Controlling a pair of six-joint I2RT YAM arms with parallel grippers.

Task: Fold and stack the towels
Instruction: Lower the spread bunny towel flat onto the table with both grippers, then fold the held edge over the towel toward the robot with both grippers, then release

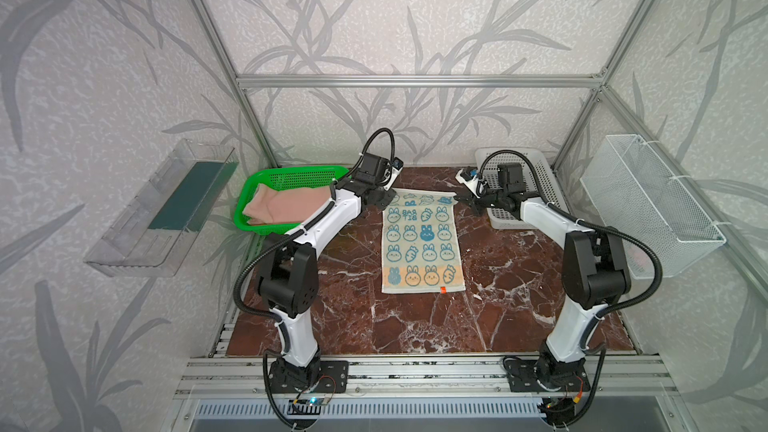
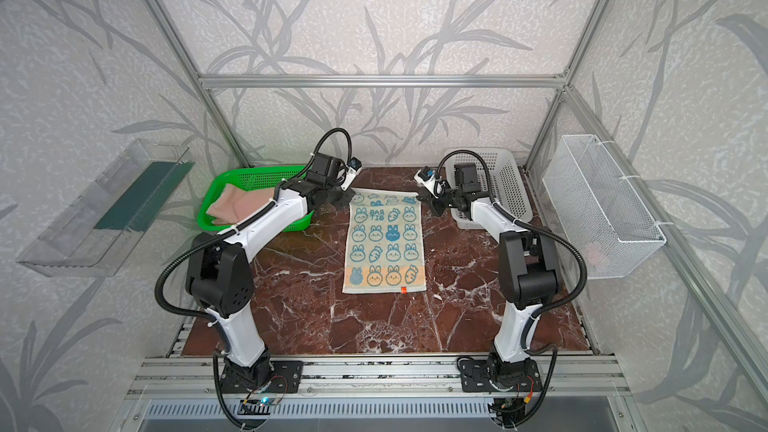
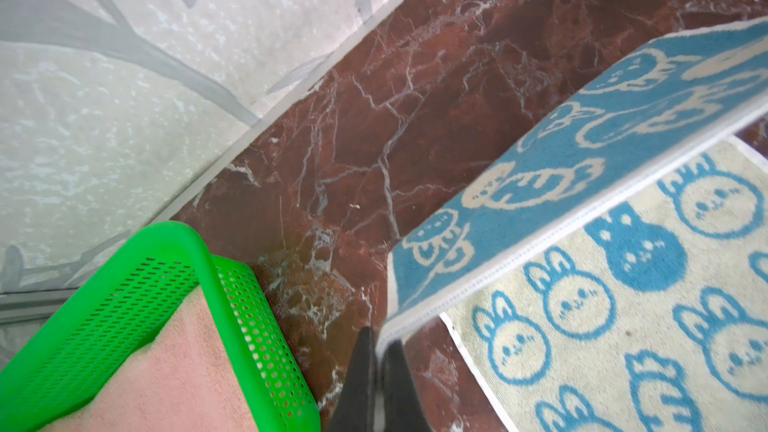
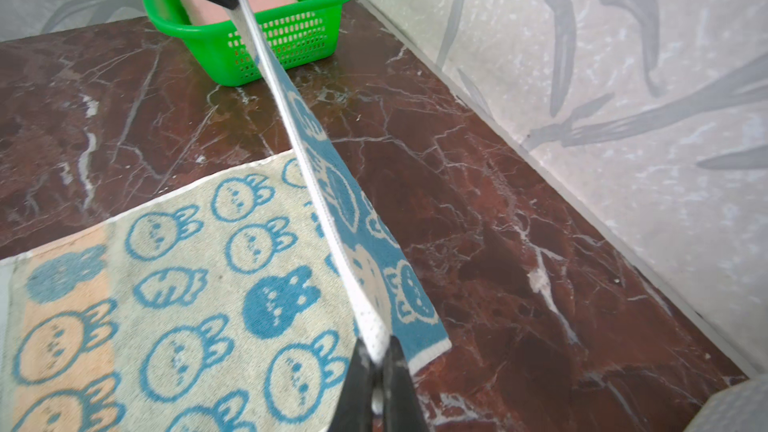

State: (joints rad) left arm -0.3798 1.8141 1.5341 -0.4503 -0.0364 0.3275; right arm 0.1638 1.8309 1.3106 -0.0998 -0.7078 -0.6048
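Our left claw (image 3: 380,351) and right claw (image 4: 376,351) each clench a raised corner of the bunny towel (image 1: 419,243) beside the green basket (image 1: 299,179) (pink towel (image 1: 286,205) already inside); we judge the first fold barely begun

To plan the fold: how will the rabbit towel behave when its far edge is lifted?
Probably floppy: the rabbit towel curls over where the left gripper and right gripper pinch its far corners. Likely light: the hem between them runs straight.
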